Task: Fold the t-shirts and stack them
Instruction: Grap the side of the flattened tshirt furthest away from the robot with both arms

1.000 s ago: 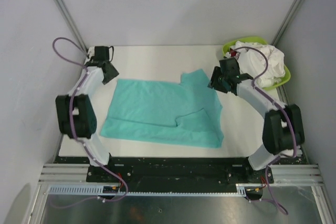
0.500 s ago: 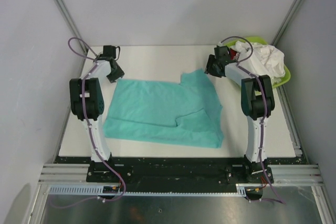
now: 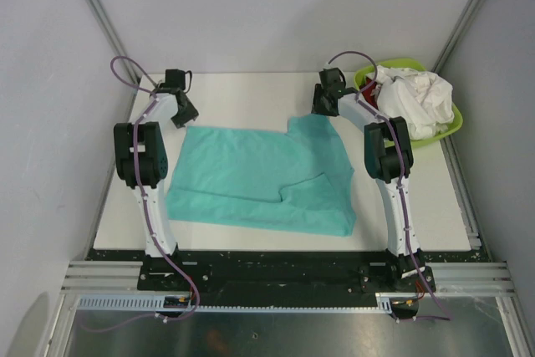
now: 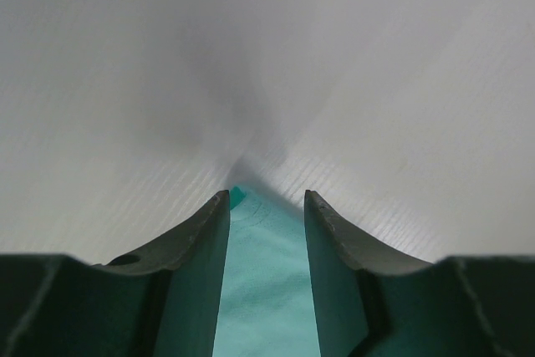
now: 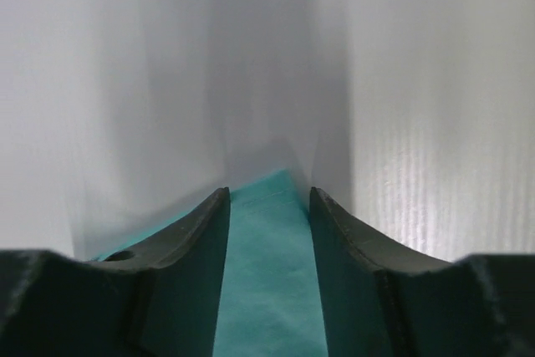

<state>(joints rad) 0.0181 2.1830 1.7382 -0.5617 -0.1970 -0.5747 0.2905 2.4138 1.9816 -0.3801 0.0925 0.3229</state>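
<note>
A teal t-shirt (image 3: 251,175) lies spread flat on the white table (image 3: 242,94), one part folded over near its right side. My left gripper (image 3: 185,117) is at the shirt's far left corner. In the left wrist view its open fingers (image 4: 266,198) straddle the teal corner (image 4: 263,290), which lies flat between them. My right gripper (image 3: 321,107) is at the far right corner. Its open fingers (image 5: 269,194) also stand either side of a teal corner (image 5: 267,282). White t-shirts (image 3: 415,96) are heaped in the basin, with a bit of red (image 3: 370,89) showing.
A lime-green plastic basin (image 3: 451,128) stands at the table's far right corner, just right of the right arm. Grey walls close in the table at the back and both sides. A black rail (image 3: 276,267) runs along the near edge.
Both arms have stretched toward the far side. The right gripper moved left and away from the basin to the shirt's far right corner. The left gripper shifted slightly onto the far left corner.
</note>
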